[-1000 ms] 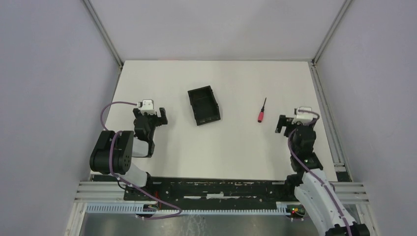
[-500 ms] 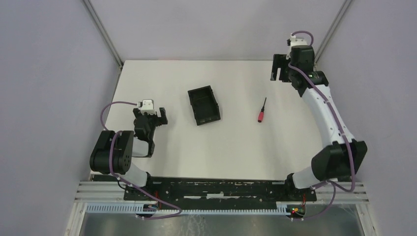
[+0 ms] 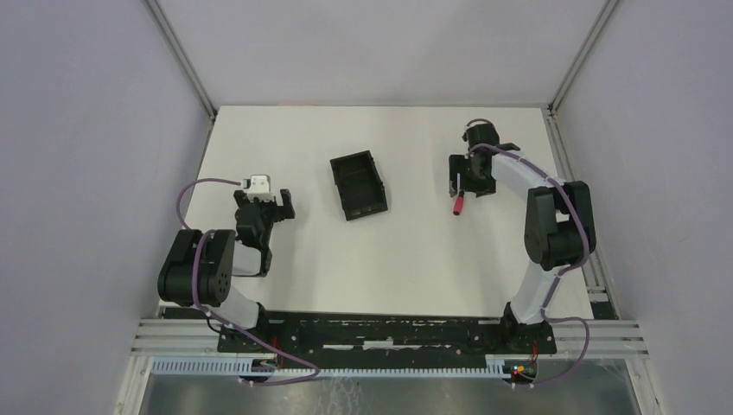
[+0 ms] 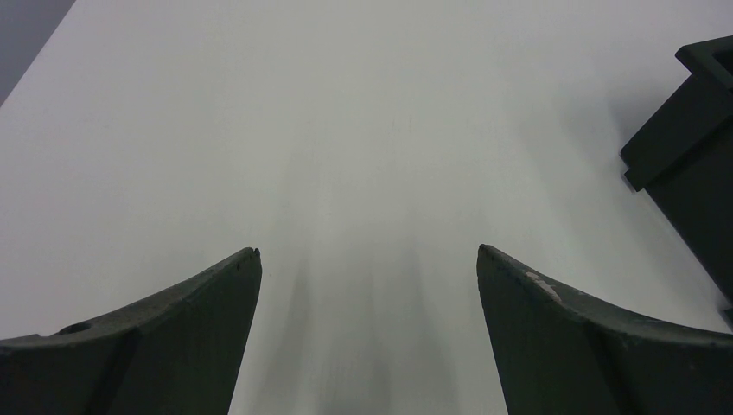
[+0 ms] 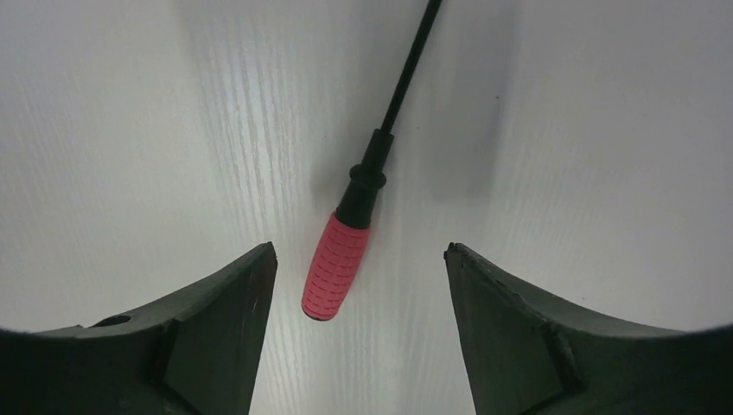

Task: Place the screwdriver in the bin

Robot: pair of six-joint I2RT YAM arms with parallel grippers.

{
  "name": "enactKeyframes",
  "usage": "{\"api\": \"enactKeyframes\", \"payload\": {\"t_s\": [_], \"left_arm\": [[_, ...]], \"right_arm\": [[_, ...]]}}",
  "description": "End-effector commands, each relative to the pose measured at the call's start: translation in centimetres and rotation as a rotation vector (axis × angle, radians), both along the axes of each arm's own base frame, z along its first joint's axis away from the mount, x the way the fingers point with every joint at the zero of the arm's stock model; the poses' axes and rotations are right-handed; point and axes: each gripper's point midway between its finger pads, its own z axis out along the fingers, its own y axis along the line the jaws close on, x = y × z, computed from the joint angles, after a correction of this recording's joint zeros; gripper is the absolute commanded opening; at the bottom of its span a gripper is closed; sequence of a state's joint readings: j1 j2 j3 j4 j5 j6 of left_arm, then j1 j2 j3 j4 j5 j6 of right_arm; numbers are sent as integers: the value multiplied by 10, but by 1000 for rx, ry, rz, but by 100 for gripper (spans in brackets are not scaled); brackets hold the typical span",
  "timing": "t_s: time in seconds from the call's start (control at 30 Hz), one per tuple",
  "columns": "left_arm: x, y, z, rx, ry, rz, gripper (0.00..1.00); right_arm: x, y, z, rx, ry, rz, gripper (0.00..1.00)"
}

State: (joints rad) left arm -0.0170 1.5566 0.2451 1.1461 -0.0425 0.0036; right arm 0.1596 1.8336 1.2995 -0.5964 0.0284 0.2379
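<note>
The screwdriver [image 3: 459, 205] lies flat on the white table, right of centre; its red handle [image 5: 335, 266] and thin black shaft [image 5: 406, 73] show in the right wrist view. My right gripper [image 3: 463, 179] hovers over its handle end, pointing down. Seen from the wrist, the right gripper [image 5: 359, 249] is open with the handle's end between the fingers, nearer the left one and touching neither. The black open-top bin [image 3: 383, 192] sits left of the screwdriver, near the table's middle. My left gripper [image 3: 276, 206] rests open and holding nothing at the near left, with the bin's corner [image 4: 687, 130] to its right.
Grey walls with metal corner posts [image 3: 183, 60] enclose the table on three sides. The right arm's elbow [image 3: 557, 225] stands over the table's right side. The metal rail [image 3: 372, 333] with both arm bases runs along the near edge.
The right arm swung from the near right, up past the far right corner, then down over the screwdriver. Its jaws have narrowed a little. Left arm, bin and screwdriver have not moved.
</note>
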Motion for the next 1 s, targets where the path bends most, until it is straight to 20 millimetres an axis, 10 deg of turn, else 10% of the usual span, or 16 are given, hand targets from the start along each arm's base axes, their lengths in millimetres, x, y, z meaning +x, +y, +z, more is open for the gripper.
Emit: {"api": "enactKeyframes", "payload": {"t_s": [0.0, 0.1, 0.33, 0.77, 0.97], "left_arm": [[4, -1, 14, -34, -50, 2, 100], [4, -1, 14, -34, -50, 2, 100], [4, -1, 14, -34, -49, 2, 100], [4, -1, 14, -34, -50, 3, 100], [4, -1, 14, -34, -50, 2, 100]], "right_arm": [[9, 15, -21, 11, -3, 10, 77], [6, 13, -36, -21, 34, -3, 66], [5, 3, -36, -79, 51, -12, 2], [68, -1, 151, -53, -112, 89, 0], [86, 72, 186, 88, -339, 223, 0]]}}
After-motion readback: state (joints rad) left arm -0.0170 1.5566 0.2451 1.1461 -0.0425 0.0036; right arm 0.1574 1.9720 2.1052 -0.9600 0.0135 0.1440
